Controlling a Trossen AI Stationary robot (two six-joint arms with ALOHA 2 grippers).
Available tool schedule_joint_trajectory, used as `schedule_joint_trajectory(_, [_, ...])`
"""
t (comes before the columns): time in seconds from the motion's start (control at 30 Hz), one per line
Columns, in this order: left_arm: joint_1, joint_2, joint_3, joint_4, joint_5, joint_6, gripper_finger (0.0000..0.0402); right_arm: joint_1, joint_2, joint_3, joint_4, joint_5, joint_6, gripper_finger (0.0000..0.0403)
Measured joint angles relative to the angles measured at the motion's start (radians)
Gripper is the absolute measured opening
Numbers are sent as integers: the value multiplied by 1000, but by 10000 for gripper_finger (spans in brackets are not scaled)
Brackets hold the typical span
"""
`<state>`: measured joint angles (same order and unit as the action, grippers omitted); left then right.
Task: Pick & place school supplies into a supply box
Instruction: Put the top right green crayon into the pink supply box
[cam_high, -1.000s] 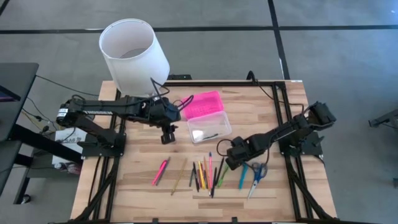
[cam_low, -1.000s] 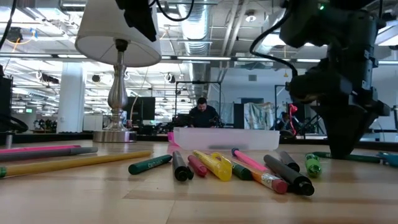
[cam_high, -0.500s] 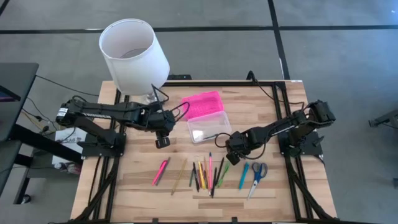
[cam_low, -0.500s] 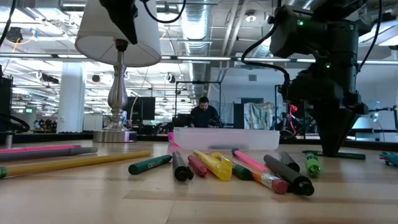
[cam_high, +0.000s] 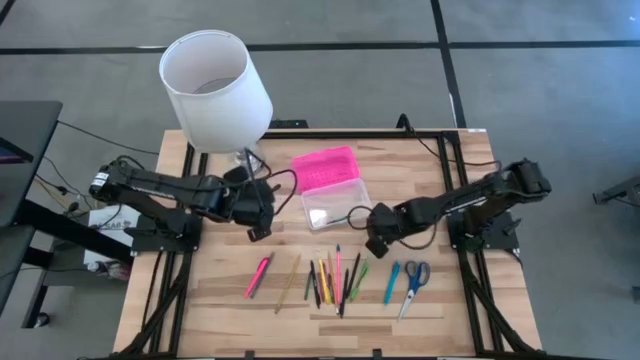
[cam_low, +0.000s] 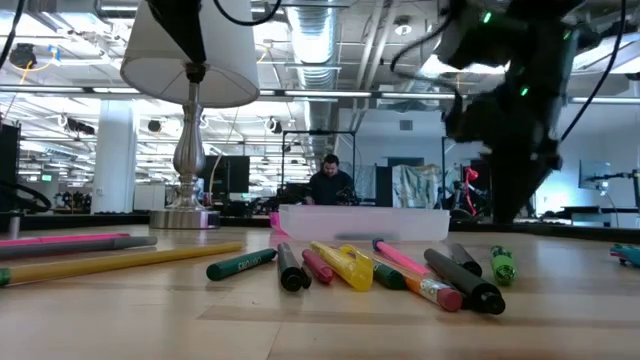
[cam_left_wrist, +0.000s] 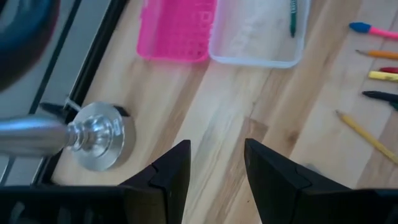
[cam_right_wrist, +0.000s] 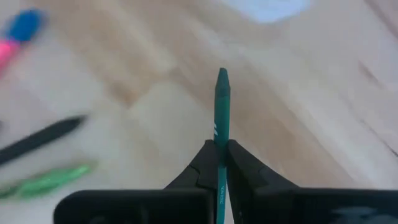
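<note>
R arm grips a green pen above the counter (cam_high: 230, 300); L arm waits w/ fingers apart by the lamp.

The wooden counter carries a lamp w/ white shade (cam_high: 215, 88) and silver base (cam_left_wrist: 99, 134) at its rear L. The supply box (cam_high: 330, 187) lies open mid-counter: pink lid (cam_left_wrist: 177, 28) beside clear base (cam_left_wrist: 258, 34), one dark green pen (cam_left_wrist: 293, 15) inside the base. Row of school supplies (cam_high: 335, 278) sits nearer the front edge, incl. pink marker (cam_high: 259, 274), yellow pencil (cam_high: 289, 283), blue-handled scissors (cam_high: 413, 283). R gripper (cam_high: 380, 233) hangs just R of the clear base, above the row's R end; its fingers (cam_right_wrist: 202, 163) are pinched tight on a teal-green pen (cam_right_wrist: 221, 106). L gripper (cam_high: 258, 222) hovers L of the box, near the lamp base, fingers (cam_left_wrist: 171, 168) parted w/ nothing between. A person (cam_low: 328, 180) sits far behind.
</note>
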<state>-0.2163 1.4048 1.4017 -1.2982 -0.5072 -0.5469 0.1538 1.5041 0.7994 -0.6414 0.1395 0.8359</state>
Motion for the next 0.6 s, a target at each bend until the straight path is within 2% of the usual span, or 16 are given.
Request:
schedule_joint_trajectory(0.3, [-71,0,0,-62,-104,-190,146,-81,-130,3,135,25,-250,1])
schedule_joint_trajectory(0.47, [-100,1,0,-65,-111,-252,146,-170,-121,4,256,-31,-429,1])
schedule_joint_trajectory(0.6, [-121,3,0,-65,-111,-283,146,-225,-66,29,313,-82,-561,1])
